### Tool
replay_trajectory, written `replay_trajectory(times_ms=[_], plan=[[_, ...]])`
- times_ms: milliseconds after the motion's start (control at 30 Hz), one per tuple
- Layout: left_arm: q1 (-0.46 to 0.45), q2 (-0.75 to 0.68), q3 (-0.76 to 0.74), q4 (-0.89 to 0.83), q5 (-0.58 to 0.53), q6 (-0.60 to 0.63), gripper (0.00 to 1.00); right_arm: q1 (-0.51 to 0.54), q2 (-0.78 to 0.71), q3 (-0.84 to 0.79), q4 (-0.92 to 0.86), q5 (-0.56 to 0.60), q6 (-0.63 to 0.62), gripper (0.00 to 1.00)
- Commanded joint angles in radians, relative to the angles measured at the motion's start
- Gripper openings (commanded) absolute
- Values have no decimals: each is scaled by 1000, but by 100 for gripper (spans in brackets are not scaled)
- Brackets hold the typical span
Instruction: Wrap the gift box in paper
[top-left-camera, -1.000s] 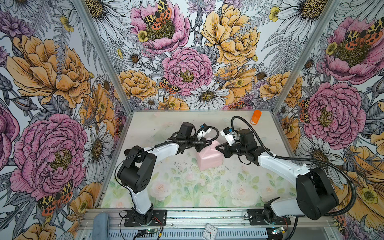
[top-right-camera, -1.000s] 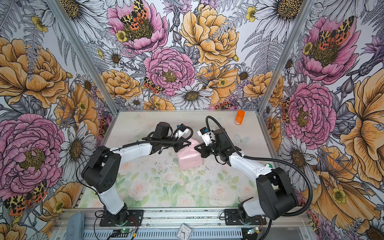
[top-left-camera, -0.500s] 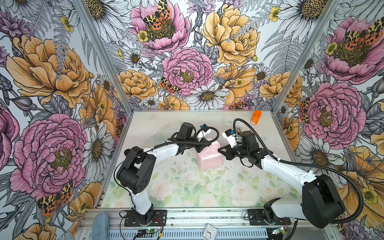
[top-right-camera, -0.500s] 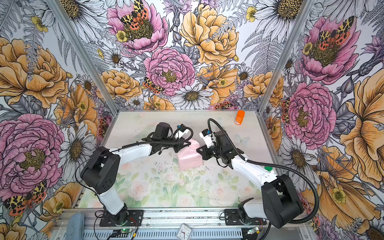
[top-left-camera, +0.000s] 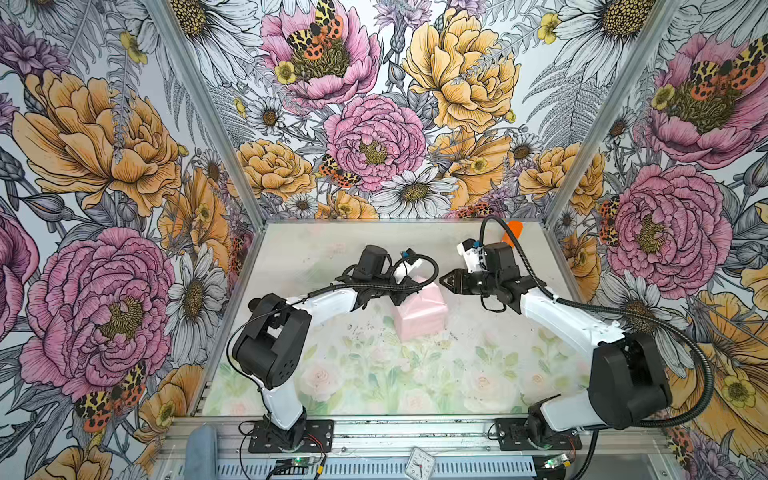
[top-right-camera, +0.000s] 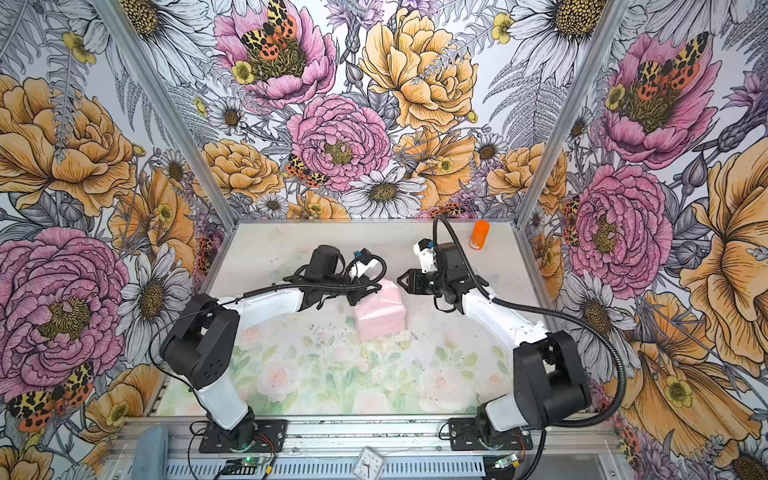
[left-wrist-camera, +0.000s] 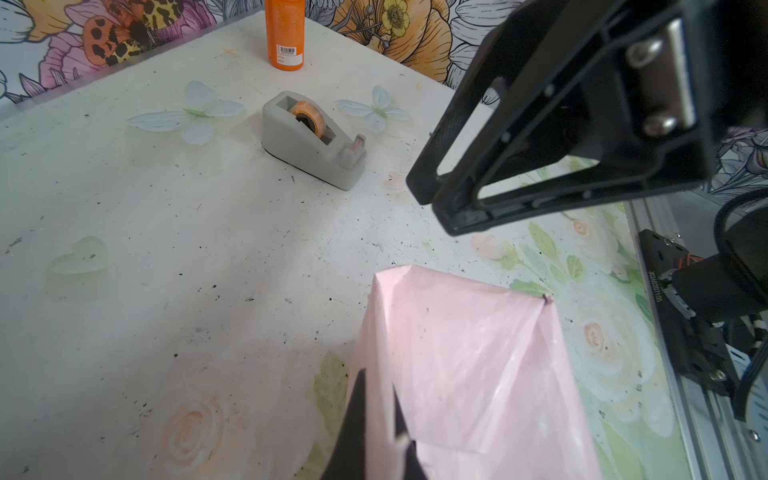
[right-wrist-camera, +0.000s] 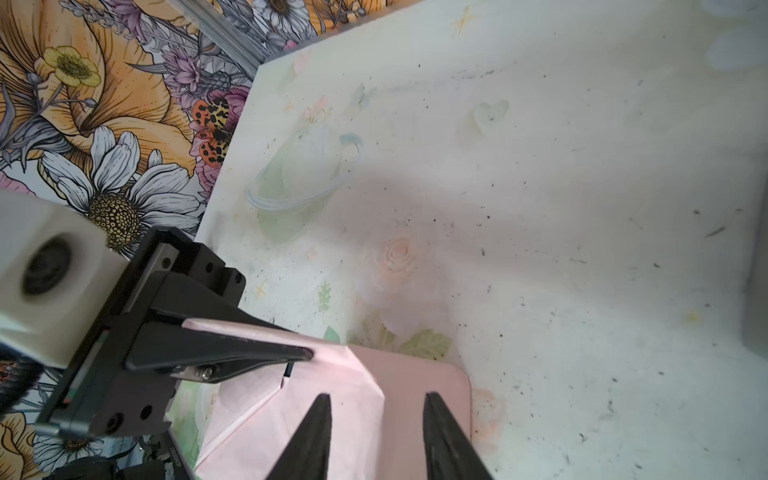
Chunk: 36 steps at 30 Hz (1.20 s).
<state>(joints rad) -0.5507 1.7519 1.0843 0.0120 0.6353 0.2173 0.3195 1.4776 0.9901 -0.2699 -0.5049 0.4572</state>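
The paper (top-left-camera: 419, 318) (top-right-camera: 380, 313) shows its pale pink face, folded into a parcel mid-table. It covers the gift box, which is hidden. My left gripper (top-left-camera: 400, 296) (top-right-camera: 360, 293) (left-wrist-camera: 376, 399) is shut on an upright fold of paper (left-wrist-camera: 469, 365) at the parcel's far left corner. The right wrist view shows those fingers (right-wrist-camera: 303, 355) pinching the flap. My right gripper (top-left-camera: 446, 280) (top-right-camera: 405, 280) (right-wrist-camera: 377, 397) (left-wrist-camera: 435, 208) is open just off the parcel's right side. Nothing is between its jaws; the paper (right-wrist-camera: 357, 374) lies beyond them.
A grey tape dispenser (left-wrist-camera: 309, 141) sits on the table behind the right gripper. An orange bottle (top-left-camera: 512, 232) (top-right-camera: 480, 235) (left-wrist-camera: 284, 35) stands at the back right near the wall. A small clock (top-left-camera: 420, 463) lies on the front rail.
My right gripper has opened and drawn back to the right, off the parcel. The left gripper keeps its hold on the fold and has not moved.
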Motion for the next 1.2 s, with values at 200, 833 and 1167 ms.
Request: replay_trajectory(times_ms=[200, 833, 1167], plan=[[-8, -24, -11, -14, -17, 20, 4, 24, 76, 24, -41, -67, 23, 33], [-14, -14, -1, -17, -2, 19, 5, -23, -91, -96, 226, -45, -437, 42], [-11, 10, 12, 11, 87, 38, 4, -146, 17, -92, 374, -370, -564, 45]])
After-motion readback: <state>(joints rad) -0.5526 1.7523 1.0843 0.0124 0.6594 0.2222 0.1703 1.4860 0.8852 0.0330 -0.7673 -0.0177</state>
